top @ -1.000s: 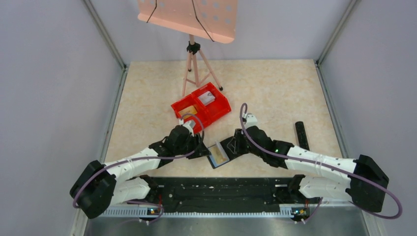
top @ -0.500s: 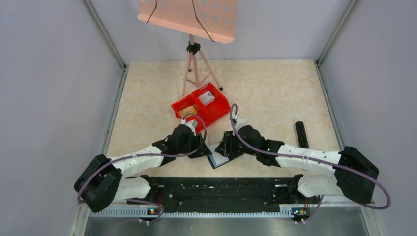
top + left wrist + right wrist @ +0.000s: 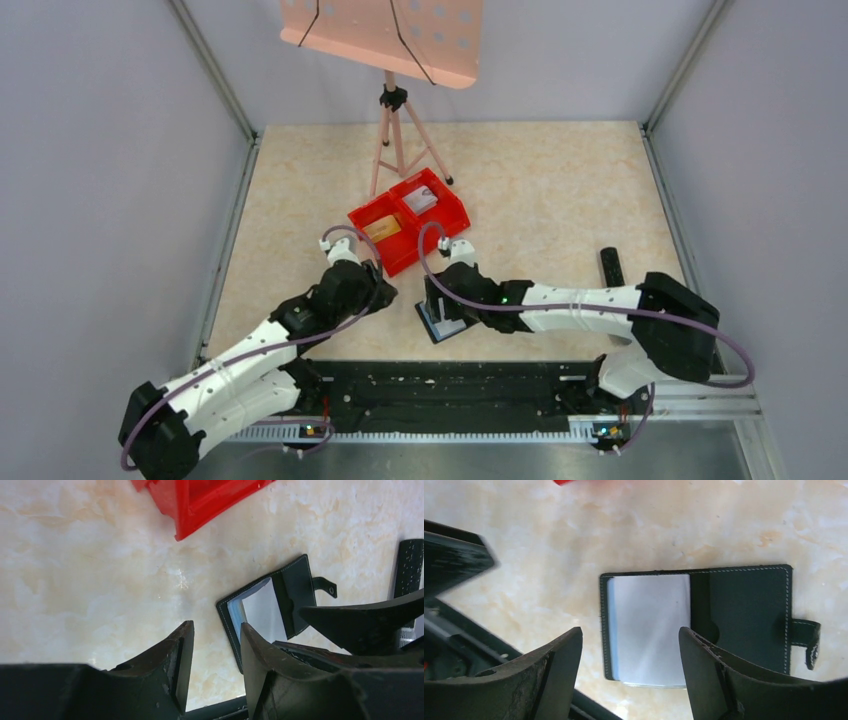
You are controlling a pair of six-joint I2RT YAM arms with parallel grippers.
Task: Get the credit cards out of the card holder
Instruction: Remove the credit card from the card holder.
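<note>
**Step in hand:** card extraction, at the approach. Your right gripper (image 3: 629,636) hangs directly over the card holder (image 3: 696,622), its jaws spread wide and pinching nothing. In the right wrist view its two fingers straddle the pocket half. Your left gripper (image 3: 216,626) is likewise spread and empty, set over bare table (image 3: 560,190) between the holder and the red bin (image 3: 455,220), touching neither.

**Location:** the holder lies open and flat on the table, close to the near edge, between the two wrists. It sits just on your side of the bin, apart from it. From above, the right gripper covers most of it.

**Orientation:** read the right wrist view. The long axis of the opened holder runs left to right across that view. The see-through pocket (image 3: 649,625) takes the left half and the black cover (image 3: 744,615) the right, with the side tab (image 3: 806,636) pointing off the right end. The pocket shows pale with glare, so you cannot tell whether a card sits inside, nor on which edge it opens.

**Progress, as a judgement:** credit cards (image 3: 383,229) already lie in the bin, so the task appears well along.

**Next move:** lower the right fingers to the pocket, check for a remaining card, and draw it out along the opening. The left gripper will likely need to pin the pocket-side edge so the holder does not slide.
</note>
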